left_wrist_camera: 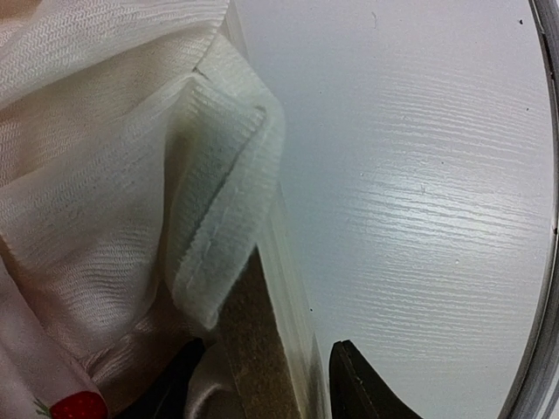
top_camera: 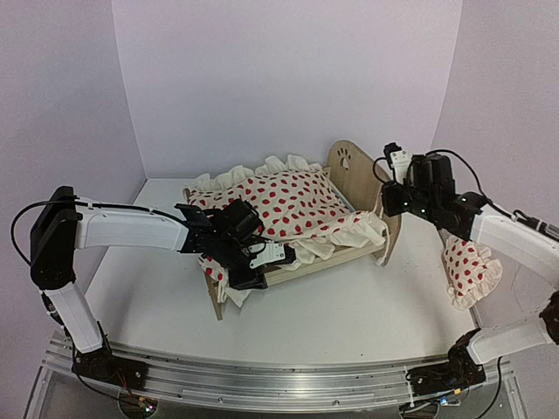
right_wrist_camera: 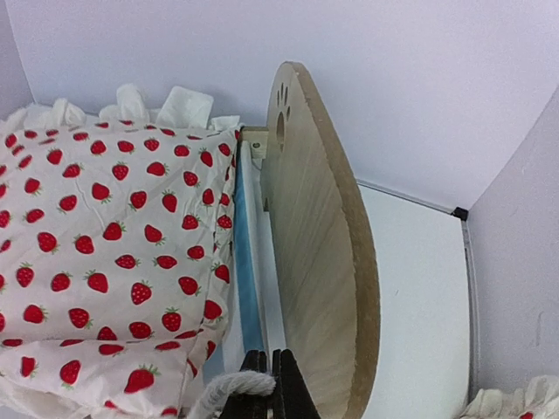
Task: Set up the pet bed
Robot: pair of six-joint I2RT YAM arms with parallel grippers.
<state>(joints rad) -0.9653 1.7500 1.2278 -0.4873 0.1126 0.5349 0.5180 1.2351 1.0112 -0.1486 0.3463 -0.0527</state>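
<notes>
**Item: pet bed (top_camera: 348,162).** A light-wood frame is set on the bench (top_camera: 349,323), between the two hands. Its headboard (right_wrist_camera: 314,262), with a paw cutout, is stood directly ahead of the right hand (right_wrist_camera: 269,391). A blue strip of mattress (right_wrist_camera: 245,262) is shown just left of the headboard.

**Covering: duvet (top_camera: 288,205).** The cream, strawberry-dotted cloth is spread over the mattress and reaches from the left hand (top_camera: 249,266) across to the right hand. Its tie cord is against the right fingertips.

**Hands.**
- **Right:** the fingers are pressed together. The tie cord is touched, but whether it is pinched cannot be told.
- **Left:** one dark finger (left_wrist_camera: 362,388) is seen at the foot end, to one side of a wooden edge, with folded cloth on the other side. Whether that edge is clamped cannot be told.

**Step in hand (judged): the duvet is being squared on the frame.**
- Both ends are best drawn taut together, so that the frame is not dragged across the bench.
- The hem at the left hand is best freed from the wooden edge before it is pulled.
- The ruffle should be kept out of the gap beside the headboard.

**Surroundings: pillow (top_camera: 472,269).**
- It is small and dotted, and lies outward of the right hand, under that forearm and apart from the bed.
- The place at the head end is covered by the duvet, which is judged to stand in the pillow's way.
- The headboard is close to the right hand's sweep.
</notes>
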